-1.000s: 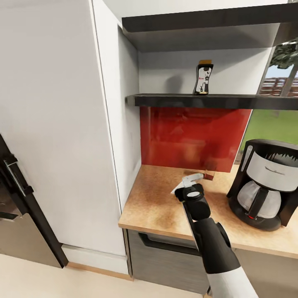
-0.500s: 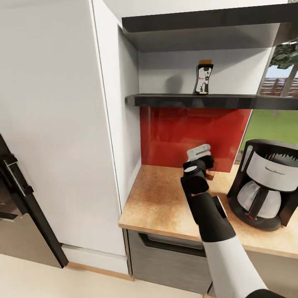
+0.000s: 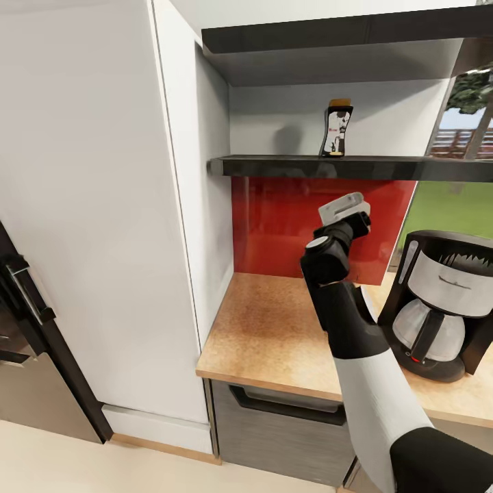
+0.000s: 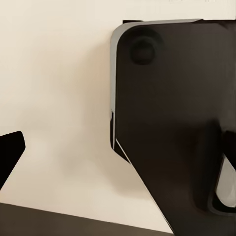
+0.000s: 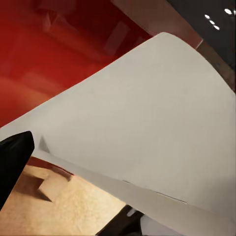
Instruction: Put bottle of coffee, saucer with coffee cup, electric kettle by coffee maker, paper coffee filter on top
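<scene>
Holding the paper filter (image 3: 340, 205), right gripper (image 3: 346, 218) closed on it, raised between counter (image 3: 267, 335) and shelf (image 3: 287, 166). Coffee maker (image 3: 441, 301) stands well right near the counter edge; bottle (image 3: 336, 129) sits on the shelf. Left gripper's opening can't be told.

Right arm raised, forearm upright; right gripper (image 3: 344, 209) tilted up and away — clamped on a white sheet.

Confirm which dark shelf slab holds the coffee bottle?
The lower kitchen shelf: the bottle of coffee stands upright on it. The upper slab spans above the bottle.
</scene>
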Tool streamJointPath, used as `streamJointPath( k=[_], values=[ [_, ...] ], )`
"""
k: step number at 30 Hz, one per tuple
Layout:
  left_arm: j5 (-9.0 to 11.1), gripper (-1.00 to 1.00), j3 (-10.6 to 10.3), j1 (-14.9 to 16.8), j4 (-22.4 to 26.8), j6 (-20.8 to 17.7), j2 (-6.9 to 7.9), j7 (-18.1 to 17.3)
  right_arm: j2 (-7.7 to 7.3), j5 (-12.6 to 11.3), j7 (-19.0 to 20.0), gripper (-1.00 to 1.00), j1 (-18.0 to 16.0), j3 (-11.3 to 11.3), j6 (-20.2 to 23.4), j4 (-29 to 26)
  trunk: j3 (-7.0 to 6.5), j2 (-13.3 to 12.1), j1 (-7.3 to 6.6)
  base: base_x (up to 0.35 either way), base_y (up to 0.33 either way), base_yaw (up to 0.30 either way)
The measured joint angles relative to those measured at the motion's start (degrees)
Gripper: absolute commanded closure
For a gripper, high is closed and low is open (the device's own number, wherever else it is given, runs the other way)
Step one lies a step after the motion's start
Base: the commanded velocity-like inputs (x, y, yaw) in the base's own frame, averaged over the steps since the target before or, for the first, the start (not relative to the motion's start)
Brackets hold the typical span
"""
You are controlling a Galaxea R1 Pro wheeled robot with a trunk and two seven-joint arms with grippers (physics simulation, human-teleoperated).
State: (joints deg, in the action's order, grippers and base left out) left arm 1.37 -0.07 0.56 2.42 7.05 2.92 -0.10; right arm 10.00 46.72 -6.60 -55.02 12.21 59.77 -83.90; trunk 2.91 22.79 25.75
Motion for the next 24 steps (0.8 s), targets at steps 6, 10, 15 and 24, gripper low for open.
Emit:
streamJointPath(
  k=[6,10,15,24],
  values=[
    [-0.05,-1.0,0.01,0.01,-0.05,-0.01,0.62,0.31,0.0,2.22,0.07,1.0,-0.11,-0.14,0.0,0.7,0.0,0.0,0.01,-0.013,0.0,0.0],
    [-0.03,-1.0,0.07,-0.2,-0.21,-0.01,0.97,0.33,0.0,2.22,0.17,1.0,-0.11,-0.21,0.0,0.73,0.0,0.0,0.01,-0.086,0.0,0.0],
    [-0.03,-1.0,-0.07,-0.62,-0.73,0.13,3.45,0.34,0.0,2.25,0.78,1.0,-0.11,-0.25,-0.01,1.09,0.01,0.01,0.03,-0.205,0.058,0.0],
    [-0.01,-1.0,-0.15,-0.86,-1.29,0.13,6.46,0.34,-0.01,1.84,4.4,1.0,-0.11,-0.32,-0.03,3.48,0.02,0.01,0.0,-0.036,0.011,0.0]
  ],
)
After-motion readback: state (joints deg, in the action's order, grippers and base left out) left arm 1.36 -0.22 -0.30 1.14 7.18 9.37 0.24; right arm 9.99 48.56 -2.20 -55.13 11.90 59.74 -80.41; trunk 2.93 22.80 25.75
